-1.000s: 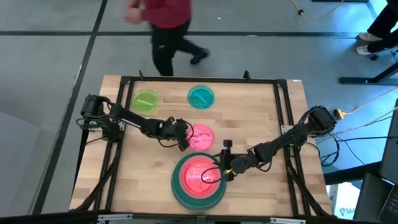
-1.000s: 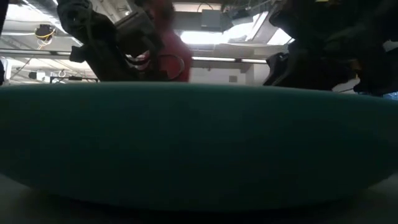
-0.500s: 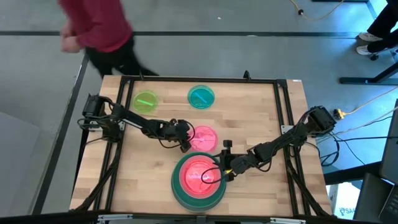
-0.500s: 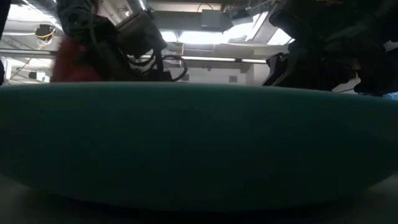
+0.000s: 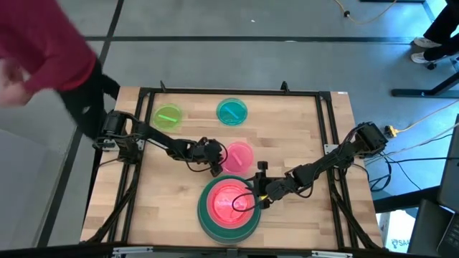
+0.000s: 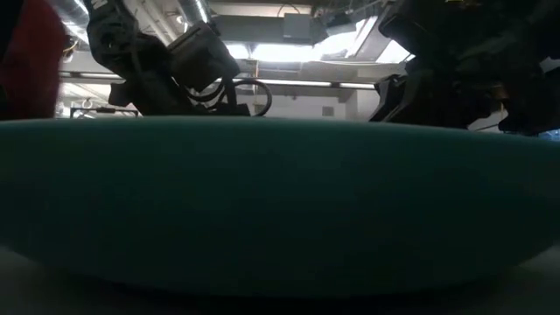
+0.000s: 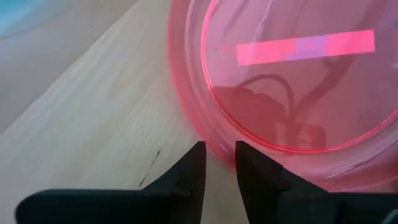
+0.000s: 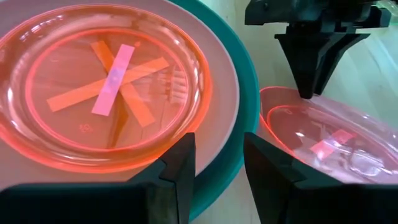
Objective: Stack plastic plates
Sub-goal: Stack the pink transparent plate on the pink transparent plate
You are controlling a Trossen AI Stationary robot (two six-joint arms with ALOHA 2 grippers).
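A stack stands at the table's near middle: a dark green large plate [image 5: 229, 223] holds a pale pink large plate [image 8: 214, 74] and an orange translucent small plate [image 8: 106, 87]. A hot pink small plate [image 5: 240, 154] lies on the wood just beyond it. A lime green plate [image 5: 167, 116] and a teal plate [image 5: 232, 111] lie at the far side. My left gripper [image 5: 214, 167] is shut on the hot pink plate's rim. My right gripper [image 5: 256, 200] is open at the stack's right rim, over the large plates' edges [image 8: 239, 124]. My left gripper pinches the hot pink plate's rim [image 7: 219, 149] on the plate's left near side, one finger [image 7: 196, 165] outside over the wood and one finger [image 7: 249, 163] over the plate's inside. The fingers point down at it [image 8: 306, 87]. The plate's bottom rests on the table.
The dark green plate's wall [image 6: 280, 201] fills the low view. A person in a red top [image 5: 43, 50] stands by the table's far left corner. Bare wood lies at the near left and far right of the table.
My left gripper has gone a short way toward the table's right edge, and the hot pink plate has slid along the table with it. The person has walked from behind the table's far edge to its far left corner.
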